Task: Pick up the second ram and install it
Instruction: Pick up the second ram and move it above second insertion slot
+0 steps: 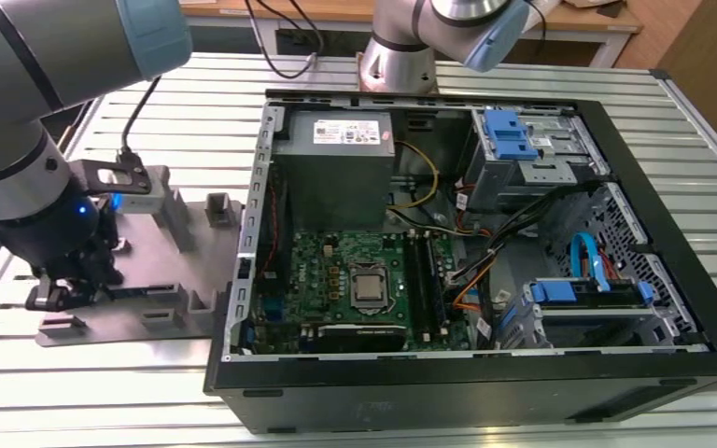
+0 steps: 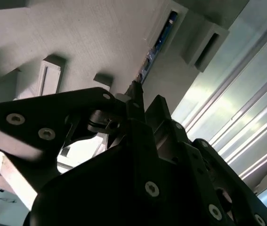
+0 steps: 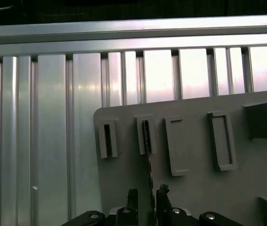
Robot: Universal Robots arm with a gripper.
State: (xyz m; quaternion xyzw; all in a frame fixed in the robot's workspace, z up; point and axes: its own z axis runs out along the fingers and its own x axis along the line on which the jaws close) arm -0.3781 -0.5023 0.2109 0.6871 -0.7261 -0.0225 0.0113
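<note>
Slatted desk (image 1: 109, 392) carries a grey fixture (image 3: 204, 197) holding the second ram (image 2: 157, 44) edge-up so the open jaws of my gripper (image 3: 147, 194) straddle it.

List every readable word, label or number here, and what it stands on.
On the white label of the power supply: print too small to read.
On the motherboard: markings too small to read.
On the second ram and the grey holder plate: no print legible.
</note>
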